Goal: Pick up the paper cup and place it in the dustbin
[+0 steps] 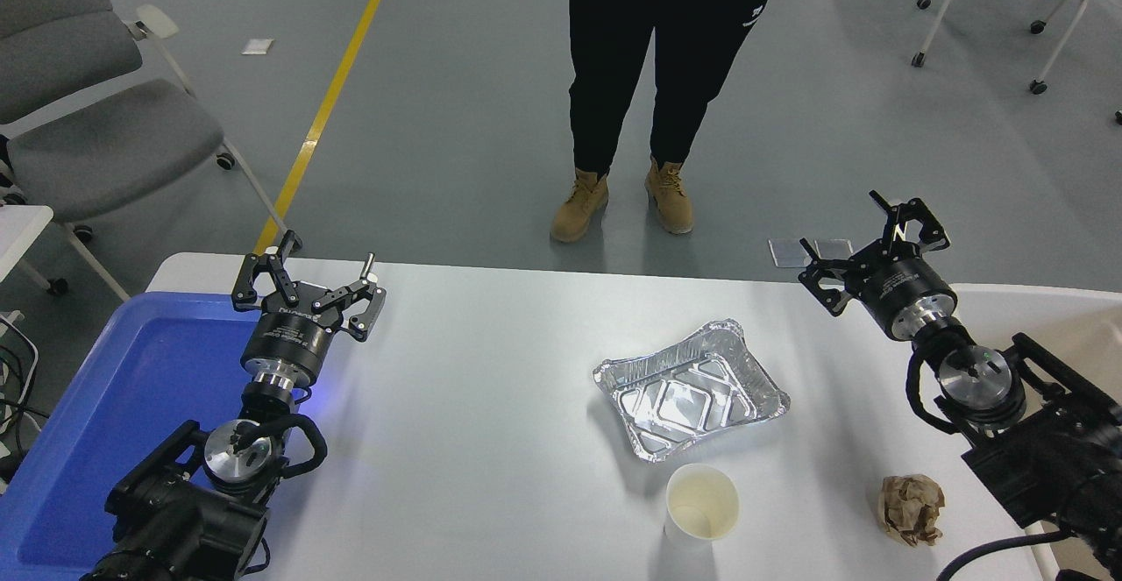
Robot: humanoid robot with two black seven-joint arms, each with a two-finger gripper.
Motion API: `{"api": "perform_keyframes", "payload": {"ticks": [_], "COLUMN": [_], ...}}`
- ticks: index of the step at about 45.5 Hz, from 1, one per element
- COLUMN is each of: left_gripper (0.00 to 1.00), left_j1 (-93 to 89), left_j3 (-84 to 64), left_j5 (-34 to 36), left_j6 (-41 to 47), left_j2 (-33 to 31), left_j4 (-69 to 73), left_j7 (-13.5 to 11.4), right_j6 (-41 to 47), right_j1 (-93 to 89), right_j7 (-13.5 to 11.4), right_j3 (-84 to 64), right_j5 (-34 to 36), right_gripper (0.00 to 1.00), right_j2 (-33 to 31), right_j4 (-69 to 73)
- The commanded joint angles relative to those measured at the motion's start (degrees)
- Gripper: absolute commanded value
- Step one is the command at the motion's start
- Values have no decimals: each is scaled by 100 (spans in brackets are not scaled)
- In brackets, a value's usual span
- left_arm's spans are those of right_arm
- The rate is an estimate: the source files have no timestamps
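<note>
The paper cup (pixel 701 504) stands upright near the table's front edge, white with a cream inside, just in front of the foil tray. The dustbin (pixel 1043 305) shows only as a beige rim at the right edge, mostly hidden behind my right arm. My right gripper (pixel 868 244) is open and empty, raised over the table's far right corner, well behind and to the right of the cup. My left gripper (pixel 307 287) is open and empty, parked at the left over the blue tray's edge.
A silver foil tray (pixel 691 388) lies mid-table. A crumpled brown paper ball (pixel 912 508) sits to the right of the cup. A blue plastic tray (pixel 131 388) fills the left. A person's legs (pixel 649 81) stand beyond the far edge.
</note>
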Motion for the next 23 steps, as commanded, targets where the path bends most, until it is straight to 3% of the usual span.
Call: {"api": "perform_keyframes", "payload": {"ticks": [1, 18, 23], "left_gripper": [99, 99, 99], "left_j1": [9, 0, 0], "left_j3": [-65, -4, -4], "left_j5": [-2, -11, -11], "left_j6": [-3, -3, -3], "left_j2": [-15, 2, 2], "left_j4": [0, 0, 0], "left_j7": [-9, -9, -9], "right_j6": [6, 14, 23], "right_j1": [-19, -2, -10], "right_j7": [0, -35, -44], "right_j3": [-1, -19, -159], "right_j5": [6, -20, -415], "right_gripper": [100, 100, 100], "right_j2": [-15, -94, -305], "right_j4": [16, 103, 384]}}
